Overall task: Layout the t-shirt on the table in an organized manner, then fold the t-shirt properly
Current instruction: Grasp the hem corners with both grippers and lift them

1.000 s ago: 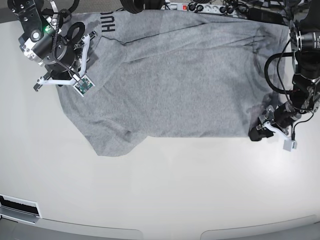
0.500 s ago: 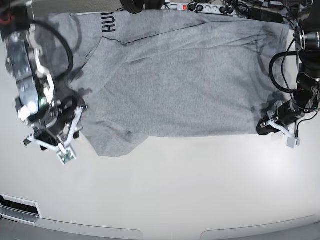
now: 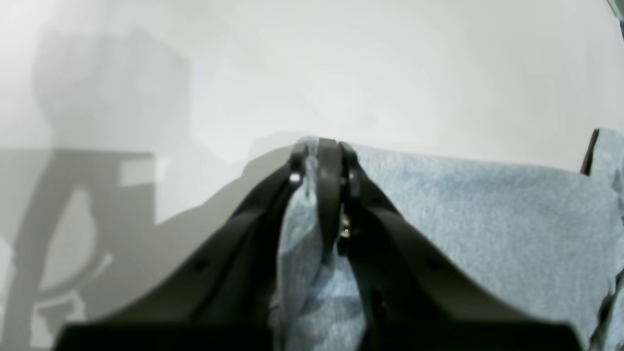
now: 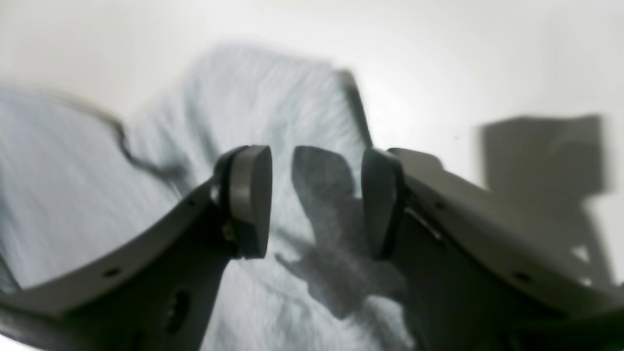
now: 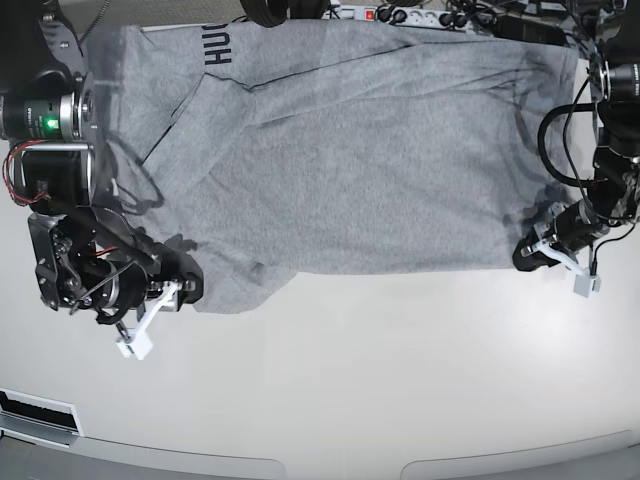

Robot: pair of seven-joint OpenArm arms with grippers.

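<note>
So the front half of the white table (image 5: 350, 390) was just bare glossy surface. Moving back from there, the right gripper (image 5: 185, 285) sat low at the near corner of the t-shirt (image 5: 360, 170), on the left side of the base view. Its jaws were spread apart with nothing between them, just hovering over the grey sleeve end, and its wrist cam was pretty blurry. On the opposite side, the left gripper (image 5: 527, 255) was at the shirt's other near corner, and there the jaws were pinched tight on a fold of the grey fabric right at the edge. The shirt itself lay spread wide across the back half of the table, mostly flat with a few diagonal creases. Black lettering (image 5: 218, 45) showed near its far edge, and cables and a power strip (image 5: 400, 14) sat behind it.
</note>
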